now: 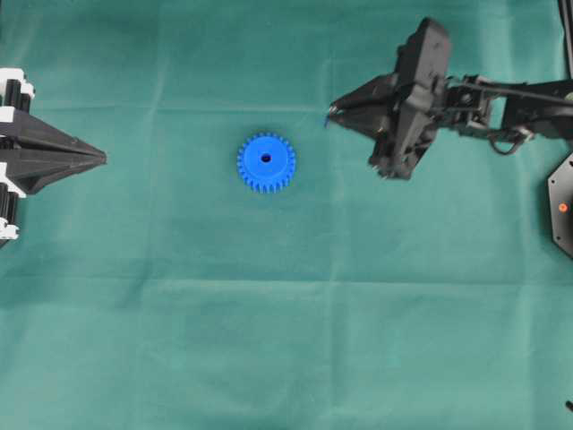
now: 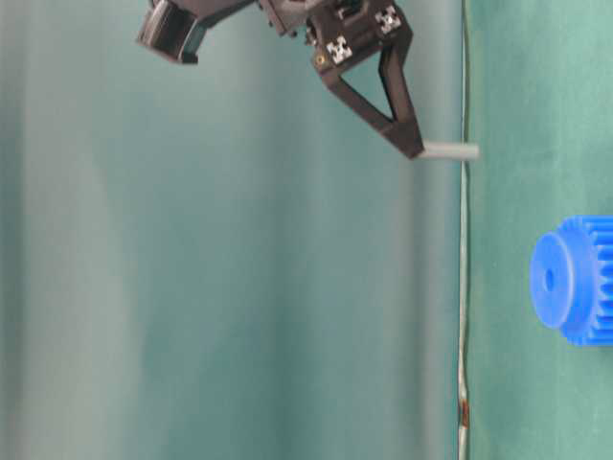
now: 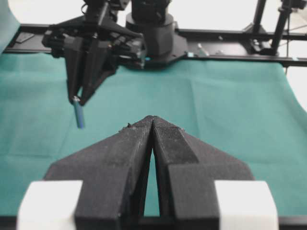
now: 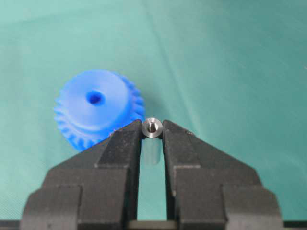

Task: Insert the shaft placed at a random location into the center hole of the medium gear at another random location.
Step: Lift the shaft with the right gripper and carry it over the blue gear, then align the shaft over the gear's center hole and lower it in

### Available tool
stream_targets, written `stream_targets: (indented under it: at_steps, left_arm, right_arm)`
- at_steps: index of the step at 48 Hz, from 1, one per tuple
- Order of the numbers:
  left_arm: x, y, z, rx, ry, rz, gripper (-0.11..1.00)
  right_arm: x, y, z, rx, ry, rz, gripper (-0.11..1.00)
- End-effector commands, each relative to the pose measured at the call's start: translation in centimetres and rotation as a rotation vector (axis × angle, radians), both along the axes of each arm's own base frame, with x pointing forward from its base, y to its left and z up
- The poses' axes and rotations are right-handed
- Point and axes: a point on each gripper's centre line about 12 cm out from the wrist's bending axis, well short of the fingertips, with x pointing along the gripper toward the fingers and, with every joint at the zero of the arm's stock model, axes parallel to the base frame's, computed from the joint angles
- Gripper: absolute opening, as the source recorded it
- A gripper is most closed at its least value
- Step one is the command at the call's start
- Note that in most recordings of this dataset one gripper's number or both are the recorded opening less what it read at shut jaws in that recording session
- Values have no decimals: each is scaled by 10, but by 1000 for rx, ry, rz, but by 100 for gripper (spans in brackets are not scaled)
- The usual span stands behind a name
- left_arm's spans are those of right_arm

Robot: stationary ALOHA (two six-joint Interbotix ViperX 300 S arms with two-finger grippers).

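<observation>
Pinching the shaft (image 4: 152,127), a short silvery-grey pin with a dimpled end, between the right gripper (image 4: 152,132) tips, lifted off the cloth (image 1: 269,313). Lying flat near the cloth's middle: bright blue medium gear (image 1: 266,162), toothed, dark center hole (image 1: 266,159). Keeping left gripper (image 3: 152,125) clenched, holding nothing, by the left edge.

Blue gear (image 1: 266,162); silvery shaft (image 4: 152,128); green cloth (image 1: 269,313).
</observation>
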Motion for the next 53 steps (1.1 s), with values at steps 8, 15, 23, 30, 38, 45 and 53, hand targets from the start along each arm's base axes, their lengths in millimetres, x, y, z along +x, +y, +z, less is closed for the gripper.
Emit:
stream_targets:
  at_steps: [8, 15, 23, 30, 38, 45, 53]
  left_arm:
    - [3, 0, 9, 1, -23, 1, 0]
    - [3, 0, 9, 1, -21, 1, 0]
    - [3, 0, 8, 1, -20, 1, 0]
    - [3, 0, 8, 1, -20, -1, 0]
    - [3, 0, 8, 1, -20, 1, 0]
    - [3, 0, 8, 1, -18, 1, 0]
    - [3, 0, 8, 0, -18, 1, 0]
  right_arm:
    - [43, 10, 18, -1, -67, 42, 14]
    - [63, 16, 20, -2, -81, 63, 14]
    - [74, 20, 19, -1, -78, 78, 14]
    - [76, 21, 16, 0, -72, 79, 14]
    - [77, 21, 7, 3, -52, 79, 14]
    - [80, 20, -8, 8, -25, 77, 14]
    - [83, 19, -26, 20, 1, 67, 14]
